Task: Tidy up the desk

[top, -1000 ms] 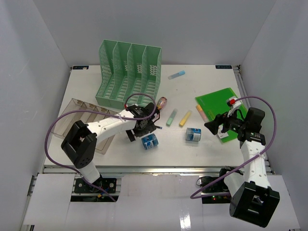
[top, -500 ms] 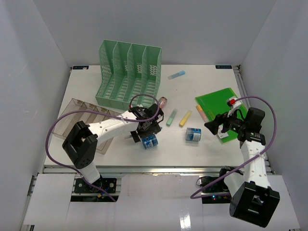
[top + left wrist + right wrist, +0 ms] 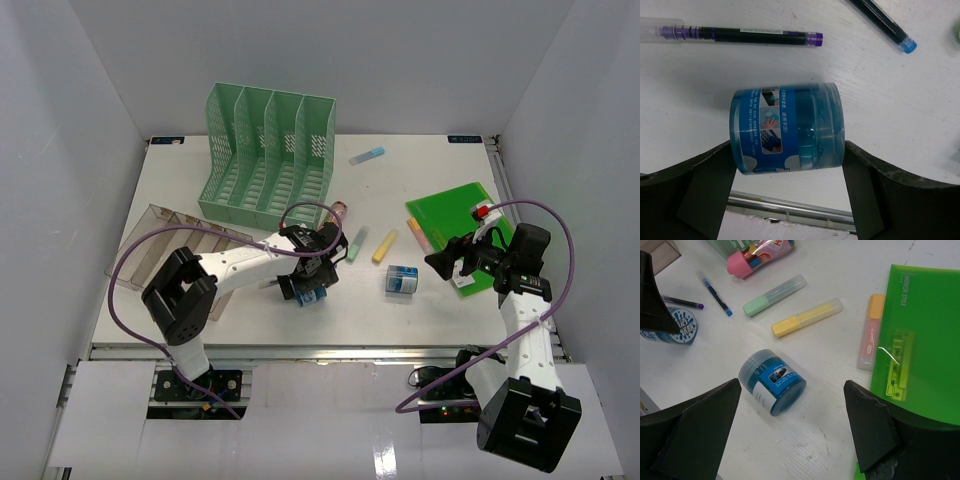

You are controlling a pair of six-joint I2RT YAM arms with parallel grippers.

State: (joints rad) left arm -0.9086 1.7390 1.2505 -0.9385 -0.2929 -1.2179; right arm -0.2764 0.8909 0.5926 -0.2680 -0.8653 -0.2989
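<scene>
The white desk (image 3: 430, 180) holds scattered stationery. A blue jar (image 3: 787, 127) lies on its side near the front edge. My left gripper (image 3: 789, 146) is starting to close on it, one finger at each end; in the top view this gripper (image 3: 311, 284) covers most of the jar. A second blue jar (image 3: 772, 382) lies on its side further right (image 3: 402, 279). My right gripper (image 3: 792, 385) hangs open and empty above and to the right of this jar, also seen in the top view (image 3: 447, 262).
A mint file rack (image 3: 268, 155) stands at the back left and a clear tray (image 3: 165, 250) at the left. A green folder (image 3: 460, 225) with an orange highlighter (image 3: 870, 332) lies at the right. Green (image 3: 774, 295) and yellow (image 3: 807, 316) highlighters, a pink pouch (image 3: 760, 252) and two pens (image 3: 740, 35) lie mid-desk.
My left gripper has moved right and forward over the near blue jar and is starting to close on its ends. The right arm has not moved.
</scene>
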